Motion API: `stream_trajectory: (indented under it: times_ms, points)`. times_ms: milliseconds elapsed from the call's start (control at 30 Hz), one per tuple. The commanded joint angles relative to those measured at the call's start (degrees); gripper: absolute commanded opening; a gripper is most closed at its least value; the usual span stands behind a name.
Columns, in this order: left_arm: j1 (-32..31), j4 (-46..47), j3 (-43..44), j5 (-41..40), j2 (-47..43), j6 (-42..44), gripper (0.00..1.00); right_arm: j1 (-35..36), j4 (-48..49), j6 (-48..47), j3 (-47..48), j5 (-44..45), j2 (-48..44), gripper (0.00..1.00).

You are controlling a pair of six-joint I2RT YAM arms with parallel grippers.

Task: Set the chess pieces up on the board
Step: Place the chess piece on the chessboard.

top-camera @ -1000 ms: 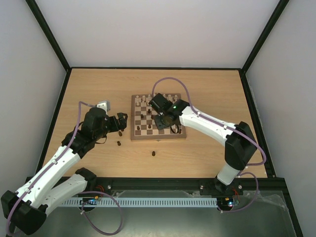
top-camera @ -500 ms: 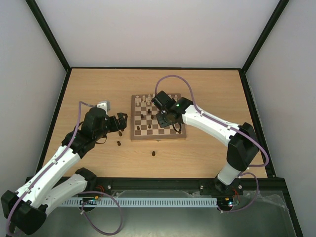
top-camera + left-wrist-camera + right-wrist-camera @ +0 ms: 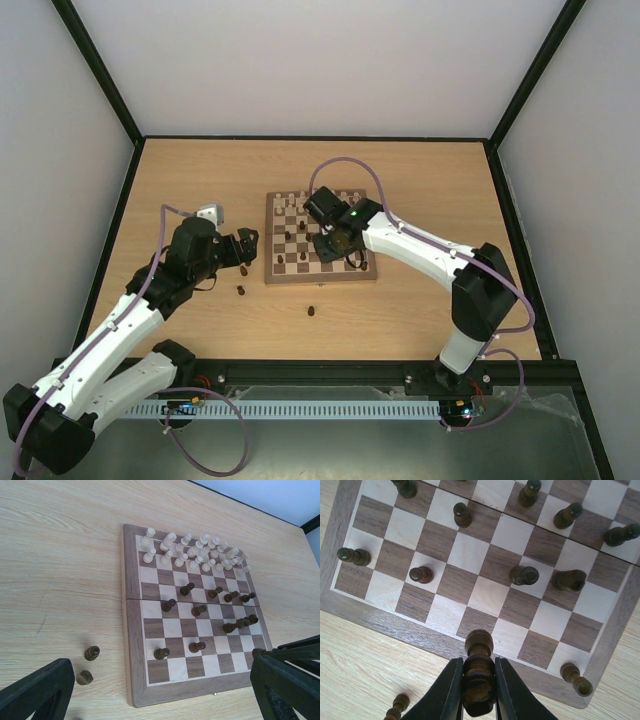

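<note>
Over the board (image 3: 385,621) edge, the right pincer (image 3: 479,692) stays clamped on a dark piece (image 3: 479,662); left pincer (image 3: 162,685) stays apart.

Right end effector (image 3: 479,661) clamped, left arm (image 3: 140,310) bent

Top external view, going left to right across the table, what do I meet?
The left gripper, open → lone dark brown wooden chess piece on the tabletop → right gripper, shut on a dark chess piece over the checkered wooden board.
</note>
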Motion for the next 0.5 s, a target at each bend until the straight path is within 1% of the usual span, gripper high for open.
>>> stream_trajectory:
  times_ms: [0, 467]
  points:
    - [0.5, 1.1, 0.0, -0.8, 0.3, 0.6, 0.99, 0.9, -2.4, -1.4, 1.7, -2.0, 2.5, 0.15]
    - [1.2, 1.2, -0.4, -0.6, 0.5, 1.1, 0.99, 3.4, -3.7, -2.1, 5.4, -1.9, 10.2, 0.16]
